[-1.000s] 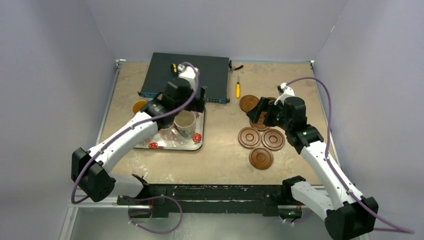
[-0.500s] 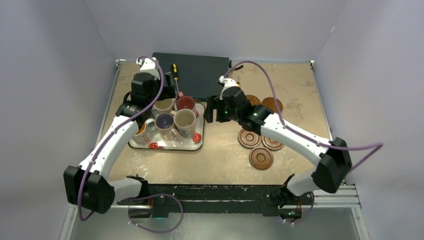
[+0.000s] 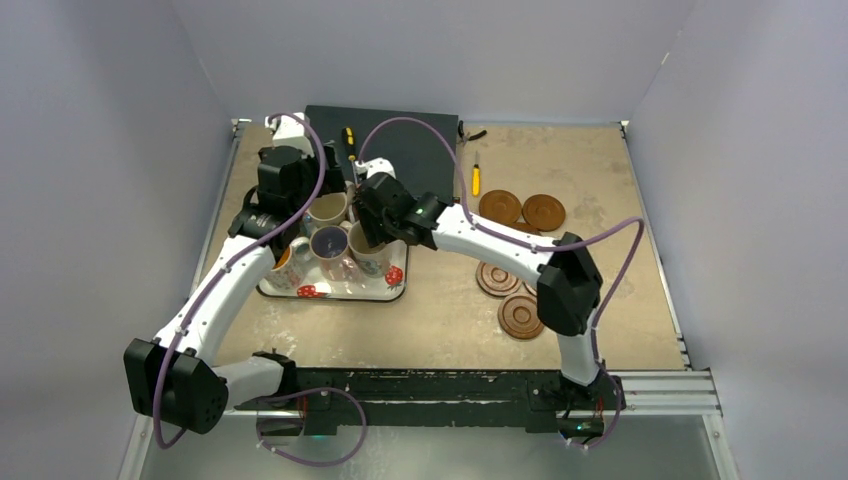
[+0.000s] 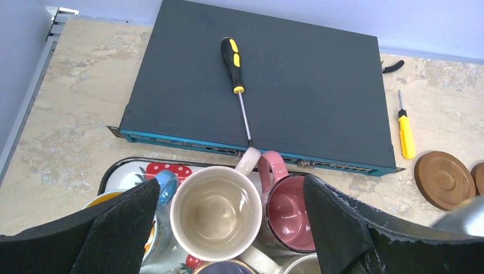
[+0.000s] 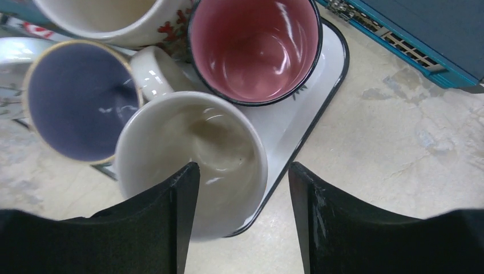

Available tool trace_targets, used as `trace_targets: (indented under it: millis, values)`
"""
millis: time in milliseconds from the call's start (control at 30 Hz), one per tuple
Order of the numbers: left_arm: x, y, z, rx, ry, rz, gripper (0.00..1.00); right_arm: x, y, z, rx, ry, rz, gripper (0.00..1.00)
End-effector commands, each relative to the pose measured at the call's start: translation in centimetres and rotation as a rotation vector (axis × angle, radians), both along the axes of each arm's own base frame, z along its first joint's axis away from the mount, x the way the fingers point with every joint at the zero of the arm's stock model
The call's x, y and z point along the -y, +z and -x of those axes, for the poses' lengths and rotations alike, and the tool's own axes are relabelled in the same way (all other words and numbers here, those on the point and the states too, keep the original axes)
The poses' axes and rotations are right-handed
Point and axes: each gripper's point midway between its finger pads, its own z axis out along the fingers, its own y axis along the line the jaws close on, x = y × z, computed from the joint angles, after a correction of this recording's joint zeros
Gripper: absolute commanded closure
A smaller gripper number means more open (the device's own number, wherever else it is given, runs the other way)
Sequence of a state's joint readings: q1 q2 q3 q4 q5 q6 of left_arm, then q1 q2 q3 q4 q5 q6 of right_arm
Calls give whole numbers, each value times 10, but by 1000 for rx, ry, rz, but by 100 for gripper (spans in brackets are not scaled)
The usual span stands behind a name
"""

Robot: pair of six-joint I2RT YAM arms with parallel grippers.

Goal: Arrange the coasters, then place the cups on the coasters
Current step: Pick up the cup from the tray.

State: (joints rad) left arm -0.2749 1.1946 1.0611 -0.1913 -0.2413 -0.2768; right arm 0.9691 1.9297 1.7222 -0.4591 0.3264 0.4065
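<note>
The cups [image 5: 194,154] are glossy glazed ceramic. The tray [image 5: 305,123] is smooth, shiny white. The coasters [image 4: 444,180] are matt brown wood, ring-grooved. The worktop [image 5: 399,142] looks like mottled matt stone. The box [image 4: 297,85] is matt dark.

Overhead view down on table [image 3: 440,300], wrist views close above cups [image 4: 217,208] on tray [image 5: 302,120] (shared)

Six cups can be counted for certain: one cream cup [image 4: 216,210] between the left jaws, a second cream cup [image 5: 188,151] at the right jaws, one pink-lined cup [image 5: 254,48] just beyond them, one purple-lined cup [image 5: 77,100] and two orange-lined cups [image 3: 285,262]. Four coasters [image 3: 499,207] show plainly; the right arm hides part of their patch. There are two screwdrivers, one black-handled [image 4: 231,57] and one yellow [image 4: 406,134], one tray [image 3: 395,290] and one dark box [image 4: 319,85].
</note>
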Motion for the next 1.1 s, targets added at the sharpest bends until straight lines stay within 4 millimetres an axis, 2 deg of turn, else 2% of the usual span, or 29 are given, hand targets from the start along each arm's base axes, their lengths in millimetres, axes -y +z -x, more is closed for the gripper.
trace_targets:
  millis: [0,167,300,467,633,800,900,1067]
  values:
    - [-9,13,-6,54,27,-12,9,13,3,-16,58,-41,121,39]
    - [-7,18,-4,68,14,5,9,8,-9,-22,68,-26,153,42]
    - [-6,18,-4,62,8,10,10,0,-19,-22,48,-1,154,51]
    - [-7,26,0,84,11,29,10,-5,-18,-20,42,11,137,78]
    - [-2,17,-4,49,-2,38,10,-6,-9,-8,30,34,90,100]
    - [-2,14,-4,45,-3,38,11,-3,8,3,6,19,56,100]
    - [-3,15,-3,47,1,37,11,7,19,8,-11,-27,40,100]
    - [-5,18,-2,63,12,42,11,20,48,22,-10,-56,-42,100]
